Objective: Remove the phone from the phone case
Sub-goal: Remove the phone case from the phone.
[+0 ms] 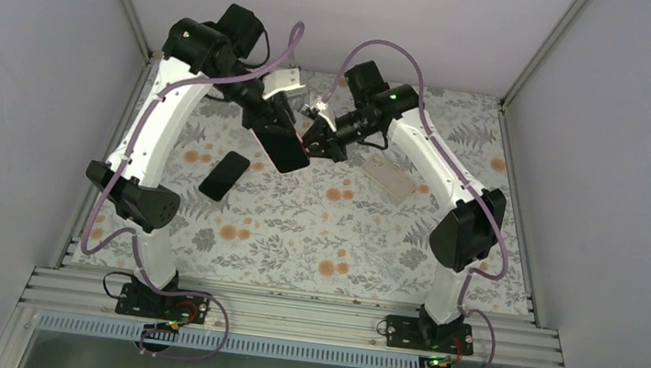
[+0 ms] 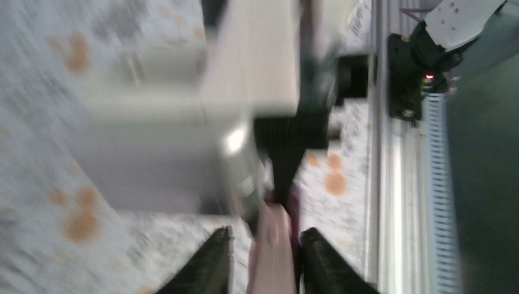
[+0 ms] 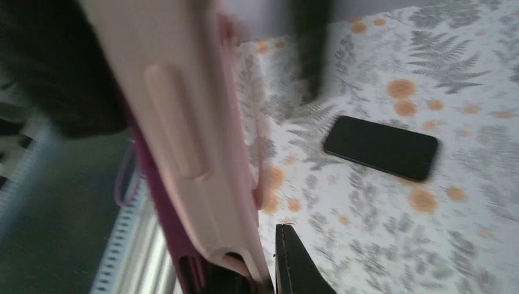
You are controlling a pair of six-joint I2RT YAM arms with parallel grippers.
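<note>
A phone (image 1: 282, 142) in a pink phone case (image 3: 202, 153) hangs in the air over the far middle of the table, dark screen up in the top view. Its purple edge (image 3: 162, 208) shows inside the case. My left gripper (image 1: 260, 114) is opening around the upper end, and the case (image 2: 272, 245) stands edge-on between its fingers in the blurred left wrist view. My right gripper (image 1: 316, 139) is shut on the case's right edge. In its own view, the right gripper (image 3: 257, 278) pinches the case by the bottom cutout.
A bare black phone (image 1: 225, 175) lies flat on the flowered mat to the left, also seen from the right wrist (image 3: 380, 147). A pale beige case (image 1: 387, 177) lies on the mat under the right arm. Grey walls (image 1: 24, 113) close in the sides.
</note>
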